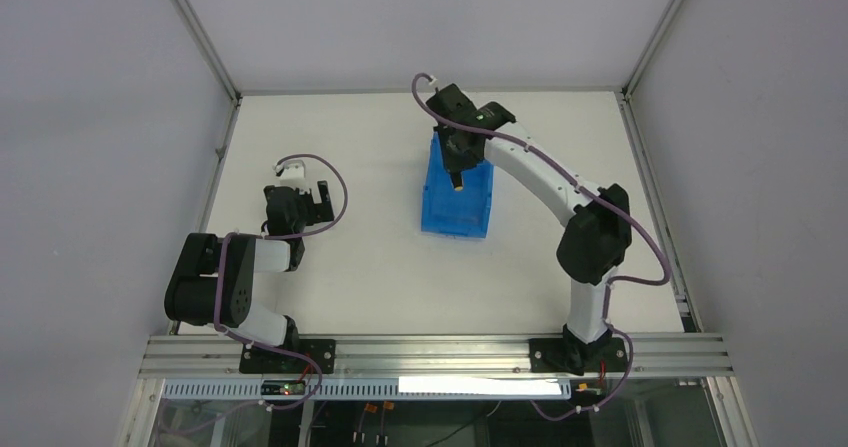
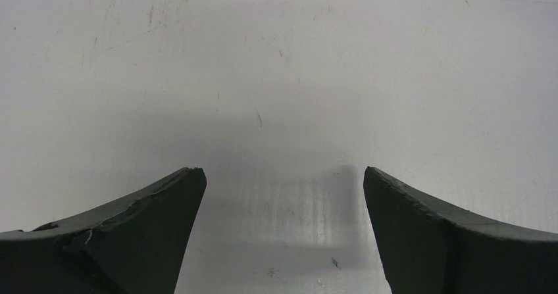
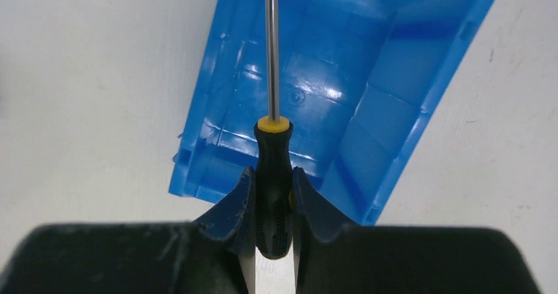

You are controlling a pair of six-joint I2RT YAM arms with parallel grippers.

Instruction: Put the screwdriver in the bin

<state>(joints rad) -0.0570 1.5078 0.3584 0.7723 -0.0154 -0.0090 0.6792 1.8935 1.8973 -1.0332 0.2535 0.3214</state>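
Right wrist: your right gripper point(image 3: 272, 179) is clenched on the screwdriver point(image 3: 272, 143), with the fingers point(image 3: 230, 215) pinching the black handle from both sides. The yellow collar sits just past the fingertips. The shaft runs straight away from the camera and out the top of frame. You've got the screwdriver hanging over the bin point(image 3: 395, 77), its shaft crossing the open blue interior. You can't tell from this view whether the tip touches anything. The bin sits skewed in the frame, on the white table point(image 3: 99, 77).

Top external: your right arm reaches out over the bin's far end, gripper pointing down. The yellow of the screwdriver shows just under it, above the blue interior. The bin is mid-table, long axis running near to far. Your left arm is folded up on the left side, well apart from the bin.

Left wrist: your left gripper point(image 2: 283, 172) is spread wide. Only scuffed white table shows between its two fingers.
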